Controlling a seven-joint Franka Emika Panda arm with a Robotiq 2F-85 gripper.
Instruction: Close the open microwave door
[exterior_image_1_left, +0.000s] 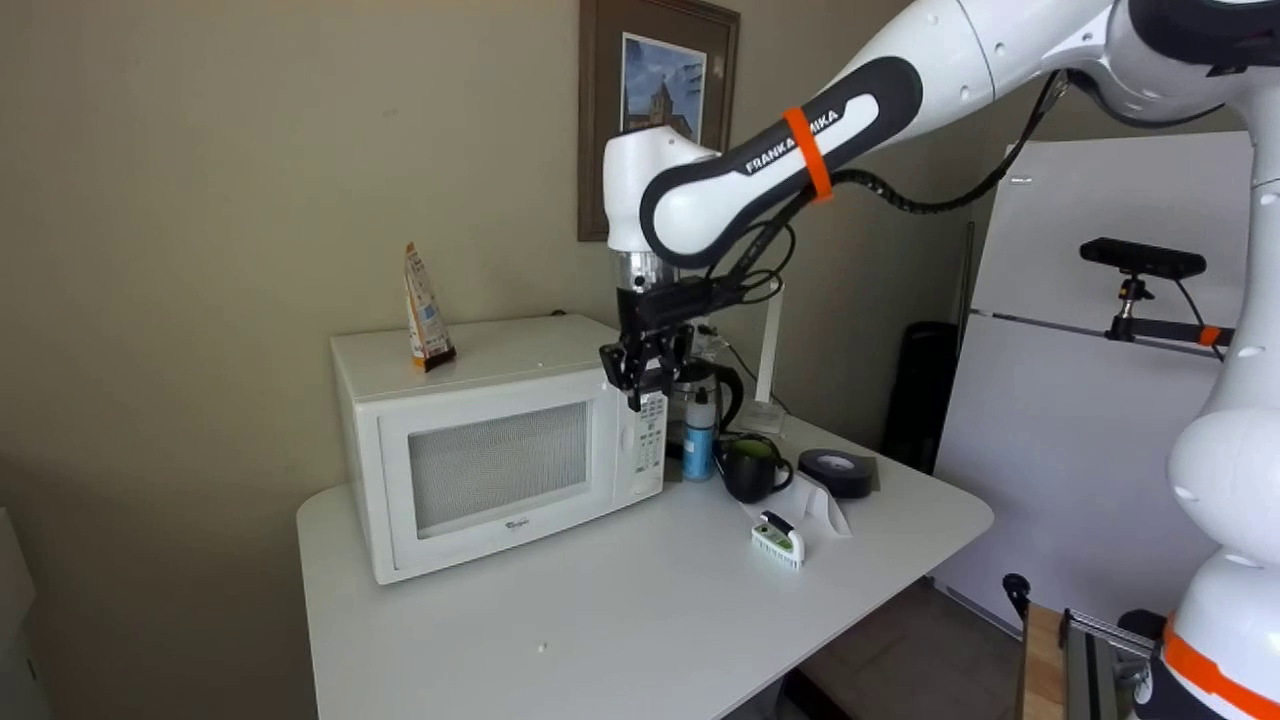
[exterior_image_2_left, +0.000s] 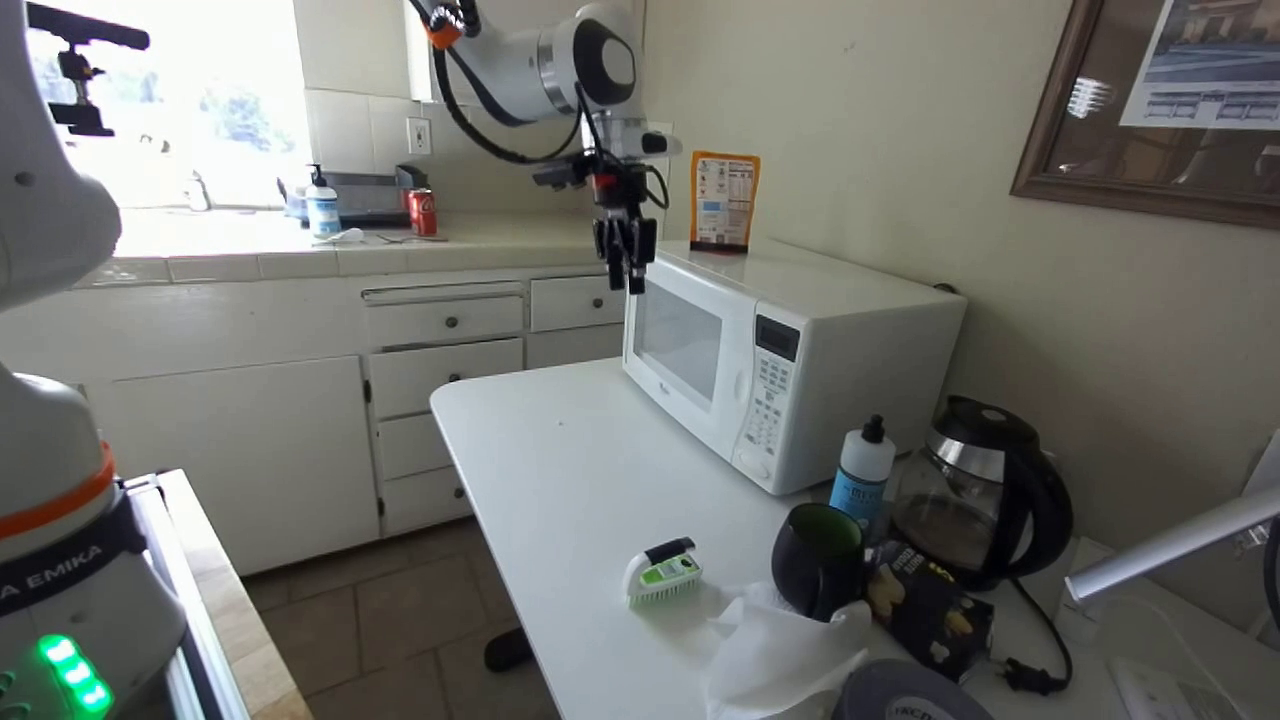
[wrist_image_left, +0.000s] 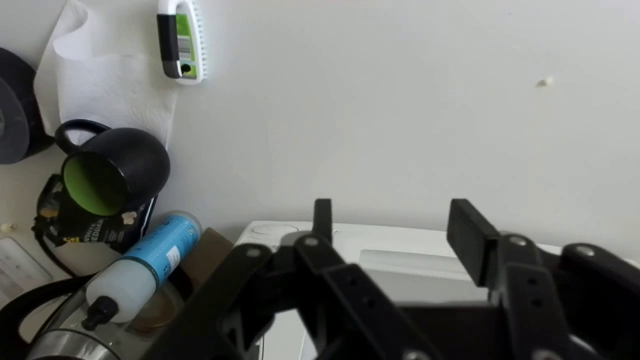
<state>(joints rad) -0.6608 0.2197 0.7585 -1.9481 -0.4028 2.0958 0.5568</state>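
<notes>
Jaws, parted and empty, should withdraw: closing looks done on the microwave door (exterior_image_1_left: 500, 468) toward the desk's (exterior_image_1_left: 600, 610) wall-side edge.

In both exterior views we face the microwave (exterior_image_1_left: 500, 450) from opposite ends; the wrist view (closer) looks down on the table (wrist_image_left: 360, 125).

Closed microwave door (exterior_image_1_left: 499, 474), hand (exterior_image_1_left: 643, 387) nearby.
</notes>
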